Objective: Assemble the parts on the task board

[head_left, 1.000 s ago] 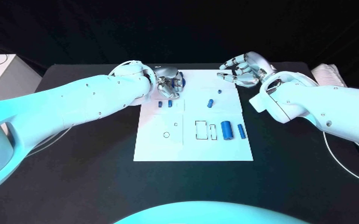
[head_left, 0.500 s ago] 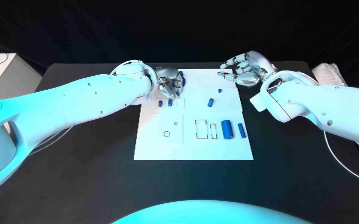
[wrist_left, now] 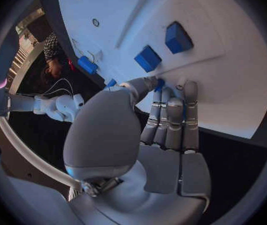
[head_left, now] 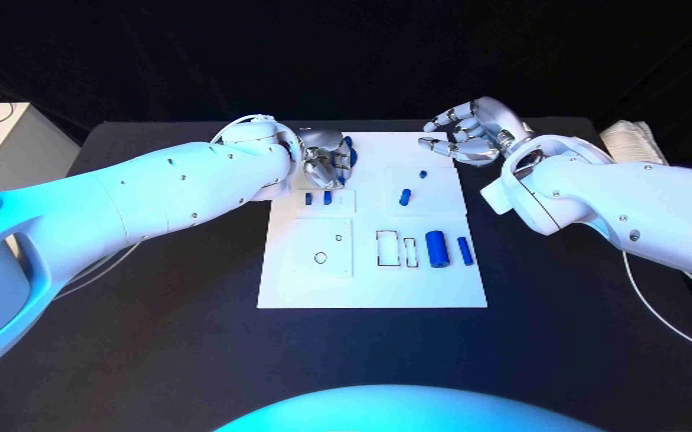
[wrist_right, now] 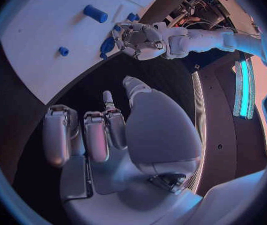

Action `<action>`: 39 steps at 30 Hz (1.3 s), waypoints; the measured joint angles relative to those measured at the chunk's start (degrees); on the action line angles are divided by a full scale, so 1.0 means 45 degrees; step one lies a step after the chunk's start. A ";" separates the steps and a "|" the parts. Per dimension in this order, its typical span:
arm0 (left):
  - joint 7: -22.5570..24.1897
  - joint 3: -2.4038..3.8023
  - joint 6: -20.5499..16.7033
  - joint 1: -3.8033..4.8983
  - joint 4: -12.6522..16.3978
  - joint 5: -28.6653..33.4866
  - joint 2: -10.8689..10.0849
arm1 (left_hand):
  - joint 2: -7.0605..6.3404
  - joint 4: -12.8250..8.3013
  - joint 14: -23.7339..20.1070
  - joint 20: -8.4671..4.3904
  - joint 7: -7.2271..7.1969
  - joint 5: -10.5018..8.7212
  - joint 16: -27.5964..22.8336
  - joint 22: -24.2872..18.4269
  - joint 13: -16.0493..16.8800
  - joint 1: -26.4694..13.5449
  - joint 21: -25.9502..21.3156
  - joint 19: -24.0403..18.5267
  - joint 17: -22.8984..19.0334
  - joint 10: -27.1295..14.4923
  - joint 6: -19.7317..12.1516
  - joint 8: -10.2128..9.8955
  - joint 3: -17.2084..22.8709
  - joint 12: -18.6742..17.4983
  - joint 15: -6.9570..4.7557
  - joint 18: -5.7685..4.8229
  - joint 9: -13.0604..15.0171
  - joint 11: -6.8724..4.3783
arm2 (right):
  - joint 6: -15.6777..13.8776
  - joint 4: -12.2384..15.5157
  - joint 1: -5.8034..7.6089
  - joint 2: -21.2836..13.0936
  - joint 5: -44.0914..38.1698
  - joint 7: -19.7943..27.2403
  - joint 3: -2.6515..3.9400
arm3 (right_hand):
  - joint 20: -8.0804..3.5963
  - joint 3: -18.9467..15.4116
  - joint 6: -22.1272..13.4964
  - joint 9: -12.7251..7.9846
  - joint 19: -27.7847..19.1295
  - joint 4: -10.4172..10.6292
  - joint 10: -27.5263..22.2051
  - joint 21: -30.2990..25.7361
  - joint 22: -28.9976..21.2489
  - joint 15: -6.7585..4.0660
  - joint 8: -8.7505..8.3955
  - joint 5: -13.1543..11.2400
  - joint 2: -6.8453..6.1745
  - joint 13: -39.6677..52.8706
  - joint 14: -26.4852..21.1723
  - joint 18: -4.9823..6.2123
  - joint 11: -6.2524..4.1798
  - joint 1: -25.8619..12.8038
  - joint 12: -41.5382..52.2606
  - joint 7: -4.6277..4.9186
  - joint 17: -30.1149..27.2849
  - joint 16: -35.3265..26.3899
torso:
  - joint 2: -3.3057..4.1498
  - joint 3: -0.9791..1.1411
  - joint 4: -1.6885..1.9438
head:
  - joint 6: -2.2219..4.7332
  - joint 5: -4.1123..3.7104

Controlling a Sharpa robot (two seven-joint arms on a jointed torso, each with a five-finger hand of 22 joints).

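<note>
The white task board lies mid-table. My left hand hovers over its far left corner and pinches a small blue part, which the right wrist view also catches as a blue part. Just in front of that hand stand two blue blocks, also seen as blocks. A short blue cylinder and a tiny blue piece lie mid-board. A thick blue cylinder and a thin one lie right of the outlined slots. My right hand hangs past the far right corner, fingers loosely curled, holding nothing.
A ring outline and a small hole mark the board's near left quarter. A white cloth-like thing sits at the table's right edge and a white box at its left. Black table surrounds the board.
</note>
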 measured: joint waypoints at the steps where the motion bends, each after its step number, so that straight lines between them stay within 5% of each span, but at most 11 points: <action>1: -0.0001 0.0000 0.0003 0.0001 -0.0012 0.0000 0.0011 | 0.0000 -0.0033 0.0090 0.0000 0.0040 0.0000 0.0069 0.0023 -0.0011 0.0000 0.0040 0.0000 0.0108 0.0034 0.0040 -0.0008 0.0033 0.0000 -0.0001 0.0001 -0.0016 0.0027 | 0.0000 0.0001 0.0000 0.0000 0.0000 0.0000 0.0000 | 0.0000 0.0000 0.0000 0.0000 0.0000 0.0000 0.0000 0.0000 0.0000 0.0000 0.0000 0.0000 0.0000 0.0000 0.0000 0.0000 0.0000 0.0000 0.0000 0.0000 0.0000 0.0000 | 0.0000 -0.0001 0.0000 | -0.0001 -0.0001; 28: 0.0130 -0.0072 -0.0168 -0.0020 -0.0351 0.0148 0.0227 | 0.0437 -0.0475 0.1479 -0.0266 -0.0049 -0.0016 0.1038 0.1322 -0.0339 0.0135 0.1337 0.0921 0.1297 0.1241 0.0824 -0.0444 0.0475 -0.0307 -0.0266 -0.0001 -0.0130 -0.0262 | 0.0002 0.0020 0.0000 -0.0008 0.0002 0.0000 0.0001 | 0.0000 0.0036 0.0000 0.0000 0.0000 0.0036 0.0000 0.0000 -0.0005 0.0000 0.0000 0.0000 0.0000 0.0000 0.0000 0.0000 0.0000 0.0000 0.0000 0.0000 0.0010 0.0000 | -0.0006 -0.0004 -0.0001 | -0.0042 -0.0051; 39: 0.0715 -0.0085 -0.0760 -0.0141 -0.0039 0.0526 -0.0304 | 0.0592 -0.0774 0.2353 -0.0369 -0.0074 -0.0051 0.1331 0.2484 -0.0433 0.0204 0.2271 0.1922 0.2194 0.1956 0.1246 -0.0719 0.0699 -0.0620 -0.0348 0.0001 -0.0081 -0.0360 | 0.0004 0.0007 0.0000 0.0003 0.0003 0.0003 0.0002 | 0.0000 0.0036 0.0000 0.0001 0.0000 0.0036 0.0000 0.0000 -0.0007 0.0000 0.0000 0.0000 0.0000 0.0000 0.0000 0.0000 0.0000 0.0000 0.0000 0.0000 0.0008 0.0000 | -0.0006 0.0012 -0.0010 | 0.0048 -0.0046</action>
